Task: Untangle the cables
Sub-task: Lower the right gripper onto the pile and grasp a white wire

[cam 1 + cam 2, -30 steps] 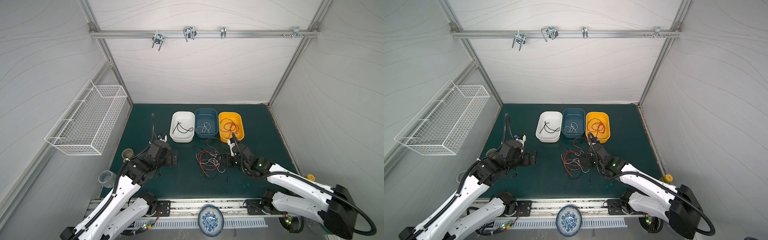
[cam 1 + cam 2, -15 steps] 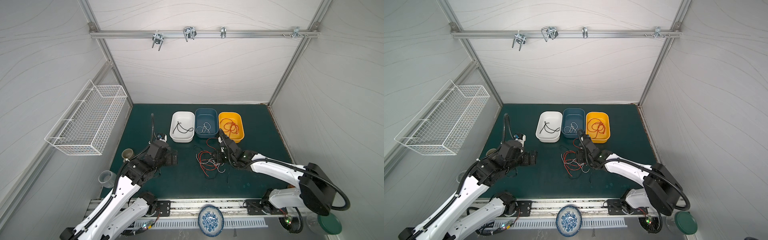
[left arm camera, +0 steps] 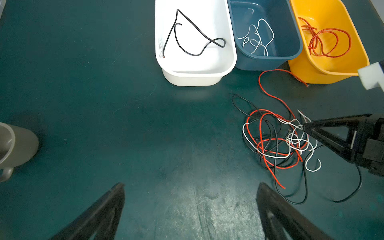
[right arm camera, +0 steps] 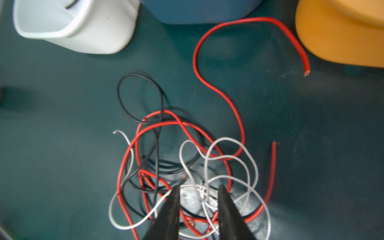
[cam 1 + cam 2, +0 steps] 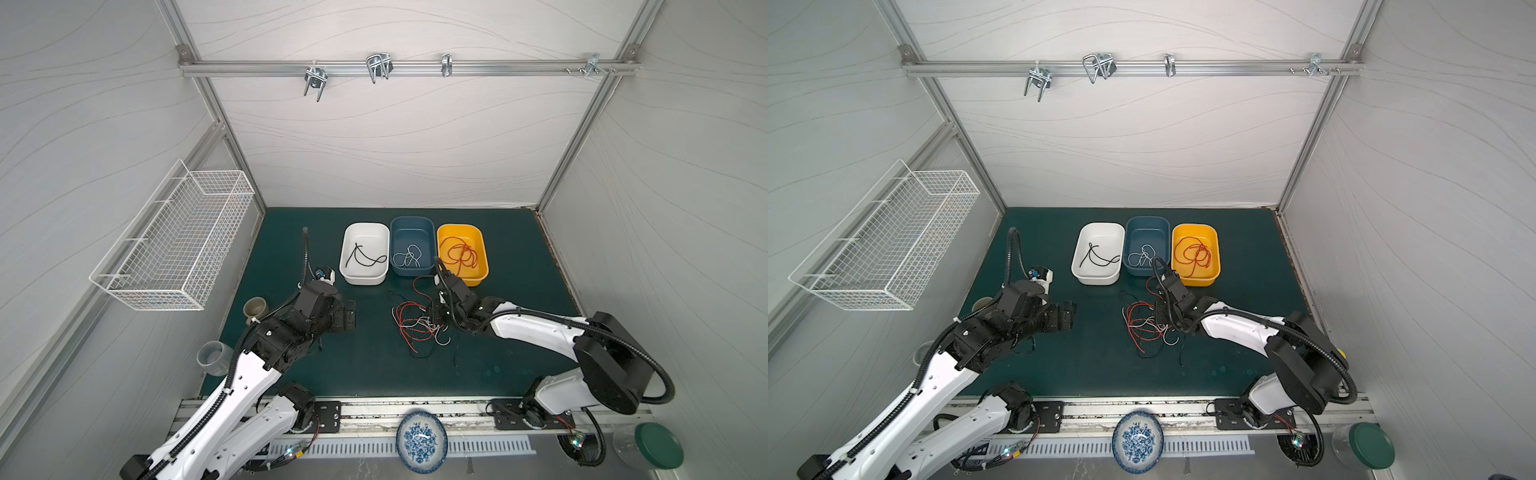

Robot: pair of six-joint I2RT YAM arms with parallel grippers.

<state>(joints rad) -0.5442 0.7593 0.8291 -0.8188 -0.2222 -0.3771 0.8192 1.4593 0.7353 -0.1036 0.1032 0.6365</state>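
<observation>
Jaws on our right gripper (image 4: 200,186) have narrowed around white cables (image 4: 227,138), lower centre, not yet pinching. Our left gripper (image 3: 190,184) gapes empty.

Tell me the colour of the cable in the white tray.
Black. The cable shows best in the left wrist view.

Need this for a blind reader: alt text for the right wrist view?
The right gripper, fingers apart, straddles white loops in tangled red, white and black cables on the green mat; a white bin, blue bin and orange bin sit beyond.
</observation>
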